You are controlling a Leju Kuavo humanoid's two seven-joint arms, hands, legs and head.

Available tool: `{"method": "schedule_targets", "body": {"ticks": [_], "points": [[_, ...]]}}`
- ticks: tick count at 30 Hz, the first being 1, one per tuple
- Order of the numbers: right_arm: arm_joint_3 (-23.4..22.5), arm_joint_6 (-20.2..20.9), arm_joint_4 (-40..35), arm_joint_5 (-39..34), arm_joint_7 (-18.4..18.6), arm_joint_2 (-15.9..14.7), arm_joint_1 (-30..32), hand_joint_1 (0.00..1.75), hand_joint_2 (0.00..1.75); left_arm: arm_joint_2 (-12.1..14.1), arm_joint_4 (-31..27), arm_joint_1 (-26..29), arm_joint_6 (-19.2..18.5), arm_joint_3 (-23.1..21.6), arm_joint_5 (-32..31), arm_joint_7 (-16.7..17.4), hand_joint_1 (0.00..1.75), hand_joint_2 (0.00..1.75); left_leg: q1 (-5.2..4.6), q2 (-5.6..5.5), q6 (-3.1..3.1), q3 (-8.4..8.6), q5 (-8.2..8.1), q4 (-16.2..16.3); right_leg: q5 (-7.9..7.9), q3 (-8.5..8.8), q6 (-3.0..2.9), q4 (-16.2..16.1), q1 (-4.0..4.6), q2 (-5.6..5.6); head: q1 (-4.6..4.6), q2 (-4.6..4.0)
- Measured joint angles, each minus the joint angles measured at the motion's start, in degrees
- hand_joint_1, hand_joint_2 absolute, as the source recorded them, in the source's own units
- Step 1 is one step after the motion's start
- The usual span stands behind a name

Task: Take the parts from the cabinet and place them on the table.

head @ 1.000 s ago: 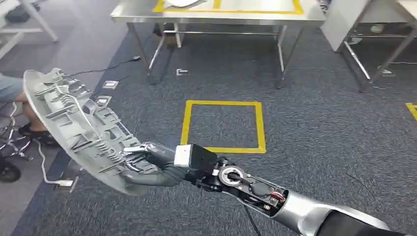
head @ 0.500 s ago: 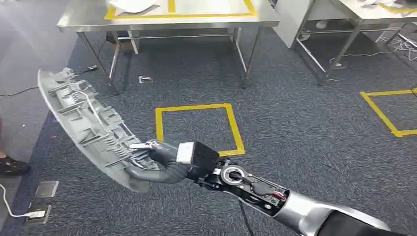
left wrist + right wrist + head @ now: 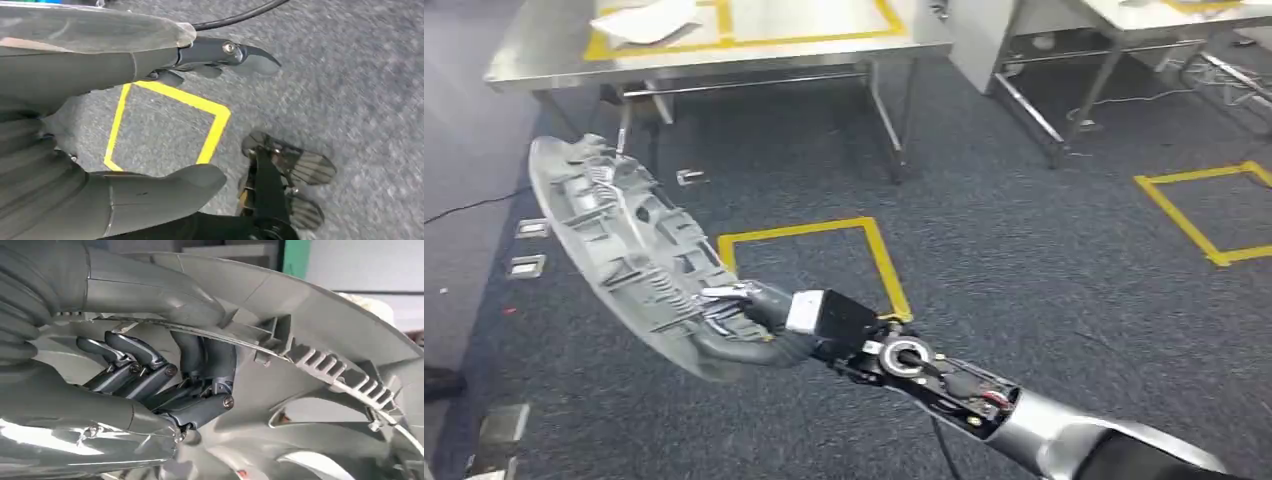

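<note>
grey carpet, yellow floor square, steel table

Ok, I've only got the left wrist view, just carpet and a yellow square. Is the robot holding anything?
Observer: Yes. The right hand grips a big grey part.
Operator: Is there a table to put it on?
Observer: A steel table stands ahead, beyond the yellow square.
Operator: How does it hold it?
Observer: The right wrist view shows the fingers curled onto the part's ribbed inner side.
</note>
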Motion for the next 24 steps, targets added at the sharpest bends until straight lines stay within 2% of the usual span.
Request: {"method": "schedule_targets", "body": {"ticks": [1, 2, 3, 4, 5, 6, 7, 8, 9, 10, 12, 13, 14, 16, 17, 18, 19, 20, 22, 23, 24], "points": [[0.0, 0.0, 0.0, 0.0, 0.0, 0.0, 0.0, 1.75, 1.75, 0.0, 0.0, 0.0, 0.0, 0.0, 0.0, 0.0, 0.00, 1.75, 0.13, -0.02, -0.29, -3.29, -1.97, 4.5, -0.40, 0.30, 0.00, 0.0, 0.00, 0.25, -0.02, 0.00], [0.0, 0.0, 0.0, 0.0, 0.1, 0.0, 0.1, 1.75, 1.75, 0.0, 0.0, 0.2, 0.0, 0.0, 0.0, 0.0, 0.00, 1.75, 0.26, -0.01, -0.48, -5.52, -3.26, 6.9, -0.78, 0.66, 0.01, 0.0, -0.04, 0.54, -0.06, 0.00], [0.0, 0.0, 0.0, 0.0, 0.2, 0.0, 0.1, 1.75, 1.75, 0.0, 0.0, 0.3, 0.0, 0.0, 0.0, 0.0, 0.00, 1.75, 0.44, -0.01, -0.64, -6.67, -3.18, 6.8, -1.25, 1.24, 0.11, 0.0, -0.11, 0.91, -0.28, 0.00], [0.0, 0.0, 0.1, 0.0, 0.2, 0.0, 0.2, 1.75, 1.75, 0.1, 0.0, 0.4, 0.0, 0.0, 0.0, 0.0, 0.00, 1.75, 0.58, -0.01, -0.74, -6.46, -1.70, 4.3, -1.75, 1.91, 0.23, 0.0, -0.19, 1.18, -0.35, 0.00], [0.0, 0.0, 0.2, 0.0, 0.3, 0.0, 0.3, 1.75, 1.75, 0.2, 0.0, 0.5, 0.0, 0.0, 0.0, 0.0, 0.00, 1.75, 0.67, -0.01, -0.75, -5.40, 1.12, 0.1, -2.33, 2.64, 0.46, 0.1, -0.31, 1.44, -0.42, 0.00], [0.0, 0.0, 0.2, 0.1, 0.3, 0.0, 0.3, 1.75, 1.75, 0.3, 0.0, 0.5, 0.0, 0.0, 0.0, 0.0, 0.00, 1.75, 0.70, -0.01, -0.69, -3.79, 5.06, -5.2, -3.03, 3.45, 0.73, 0.2, -0.42, 1.60, -0.50, 0.00], [0.0, 0.0, 0.2, 0.2, 0.3, 0.0, 0.3, 1.75, 1.75, 0.3, 0.0, 0.5, 0.0, 0.0, 0.0, 0.0, 0.00, 1.75, 0.74, -0.04, -0.63, -2.55, 9.39, -9.7, -3.64, 3.28, 1.02, 0.1, -0.42, 1.59, -0.77, 0.00], [0.0, 0.0, 0.3, 0.3, 0.2, 0.0, 0.2, 1.75, 1.75, 0.3, 0.0, 0.6, 0.0, 0.0, 0.0, 0.0, 0.00, 1.75, 0.50, -0.03, -0.22, -2.67, 9.56, -11.6, -4.47, 4.17, 1.36, 0.8, -0.12, 1.90, -1.25, -0.02], [0.0, 0.0, 0.3, 0.4, 0.2, 0.0, 0.1, 1.75, 1.75, 0.4, 0.0, 0.5, 0.0, 0.0, 0.0, -0.1, 0.00, 1.75, 0.41, -0.01, 0.30, -2.45, 9.39, -11.2, -4.95, 3.75, 1.76, 0.6, -0.02, 1.96, -1.14, 0.00], [0.0, 0.0, 0.3, 0.4, 0.2, 0.0, 0.1, 1.75, 1.75, 0.3, 0.0, 0.4, 0.0, 0.0, 0.0, -0.2, 0.00, 1.75, 0.35, -0.03, 0.60, -2.40, 9.64, -11.3, -5.07, 4.55, 2.04, 0.5, -0.03, 1.98, -0.88, 0.00], [-0.2, -0.1, 0.3, 0.4, 0.2, 0.0, 0.1, 1.75, 1.75, 0.2, 0.0, 0.2, 0.0, 0.0, 0.0, -0.2, 0.00, 1.75, 0.62, 0.01, 1.23, -1.78, 9.19, -11.4, -5.18, 4.68, 2.47, 0.9, -0.01, 1.96, -0.74, -0.02], [-0.2, -0.2, 0.3, 0.4, 0.3, 0.0, 0.2, 1.75, 1.75, 0.1, 0.0, 0.3, -0.1, 0.0, 0.1, -0.2, 0.00, 1.75, 0.75, 0.02, 1.63, -0.92, 8.87, -11.6, -5.46, 3.79, 2.88, 2.9, -0.18, 1.49, -0.57, 0.00], [-0.2, -0.2, 0.3, 0.4, 0.3, 0.0, 0.0, 1.75, 1.75, 0.2, 0.0, 0.3, -0.1, 0.0, 0.1, -0.2, 0.00, 1.75, 0.77, 0.03, 2.02, -0.41, 8.47, -11.6, -6.18, 1.83, 3.11, 7.0, -0.21, 1.09, -0.28, 0.00], [-0.3, -0.2, 0.3, 0.4, 0.2, 0.0, 0.0, 1.75, 1.75, 0.2, 0.0, 0.2, 0.0, 0.0, 0.2, -0.3, 0.00, 1.75, 0.69, 0.02, 2.17, 0.34, 7.63, -11.6, -10.06, -3.90, 3.61, 16.6, -0.55, 0.81, 0.30, 0.00], [-0.4, -0.1, 0.3, 0.4, 0.2, 0.0, 0.0, 1.75, 1.75, 0.3, 0.0, 0.3, 0.0, 0.0, 0.4, -0.3, 0.00, 1.75, 0.66, 0.00, 2.17, 0.86, 7.16, -11.6, -12.09, -6.13, 3.79, 19.5, -0.65, 0.76, 0.46, 0.00], [-0.4, 0.0, 0.4, 0.4, 0.2, 0.0, 0.0, 1.75, 1.75, 0.3, 0.0, 0.3, 0.1, 0.0, 0.6, -0.3, 0.00, 1.75, 0.66, -0.03, 2.13, 1.46, 6.70, -11.6, -12.64, -7.24, 3.88, 20.0, -0.71, 0.72, 0.66, 0.00], [-0.4, 0.1, 0.6, 0.4, 0.3, 0.0, 0.0, 1.75, 1.75, 0.2, 0.0, 0.3, 0.2, 0.0, 0.8, -0.3, 0.00, 1.75, 0.66, -0.11, 2.03, 2.25, 6.17, -11.6, -11.51, -7.26, 3.87, 18.0, -0.75, 0.68, 0.92, 0.00], [-0.4, 0.2, 0.7, 0.4, 0.3, 0.0, 0.0, 1.75, 1.75, 0.2, 0.0, 0.4, 0.2, 0.0, 1.0, -0.3, 0.00, 1.75, 0.66, -0.17, 1.91, 3.10, 5.62, -11.6, -8.83, -6.31, 3.82, 14.0, -0.80, 0.65, 1.14, 0.00], [-0.4, 0.3, 0.7, 0.4, 0.2, 0.0, -0.3, 1.75, 1.75, 0.1, 0.0, 0.4, 0.4, 0.0, 1.2, -0.3, 0.00, 1.75, 0.65, -0.17, 1.51, 4.31, 4.58, -11.8, -0.26, -3.71, 3.31, 4.0, -0.80, 0.38, 1.64, 0.00], [-0.4, 0.4, 0.9, 0.4, 0.1, 0.0, -0.4, 1.75, 1.75, 0.1, 0.0, 0.3, 0.5, 0.0, 1.2, -0.3, 0.00, 1.75, 0.51, -0.15, 1.21, 4.79, 4.29, -11.4, 0.71, -3.88, 3.19, 2.1, -0.54, 0.24, 1.38, -0.02], [-0.4, 0.5, 1.1, 0.4, 0.2, 0.0, -0.7, 1.75, 1.75, 0.1, 0.0, 0.1, 0.6, 0.0, 1.2, -0.3, 0.00, 1.75, 0.49, -0.28, 0.97, 4.32, 4.32, -11.9, -0.86, -3.83, 2.64, 1.8, -0.22, 0.18, 1.29, 0.00]]}}
